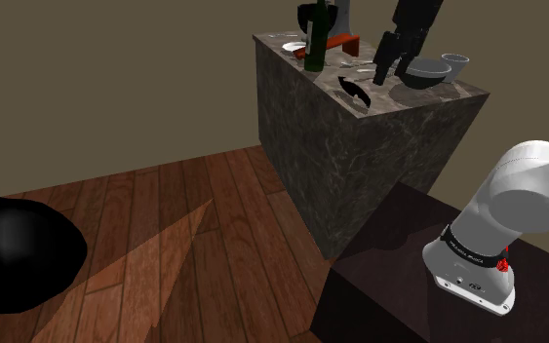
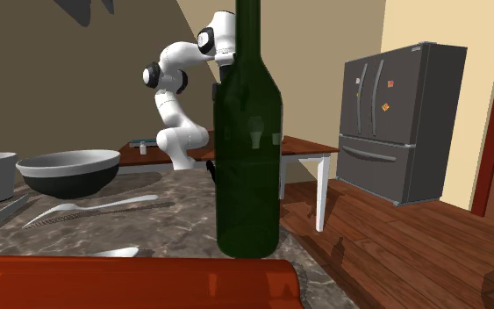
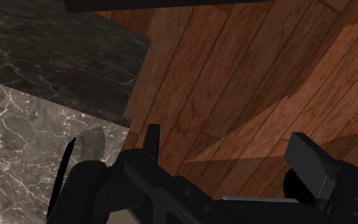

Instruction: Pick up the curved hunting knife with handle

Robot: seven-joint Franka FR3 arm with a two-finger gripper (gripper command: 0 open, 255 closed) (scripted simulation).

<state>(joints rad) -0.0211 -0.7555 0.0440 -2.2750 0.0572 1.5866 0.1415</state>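
The curved hunting knife (image 1: 356, 92) is all black and lies on the marbled stone counter (image 1: 399, 107), near its front edge. My gripper (image 1: 389, 72) hangs just above the counter, to the knife's right in the shoulder view, between the knife and a dark bowl (image 1: 421, 74). Its fingers stand apart with nothing between them. In the wrist view the gripper (image 3: 228, 141) is open over the counter's edge and the wooden floor, and the knife's thin black blade (image 3: 61, 175) lies on the stone beside the left finger (image 3: 152, 137).
A tall green bottle (image 1: 315, 39) (image 2: 247, 132), a red block (image 1: 343, 42), a pale bowl (image 1: 455, 63) and cutlery (image 2: 87, 208) share the counter. The dark bowl (image 2: 68, 171) stands behind the cutlery. A grey fridge (image 2: 403, 118) and a table (image 2: 302, 146) stand beyond.
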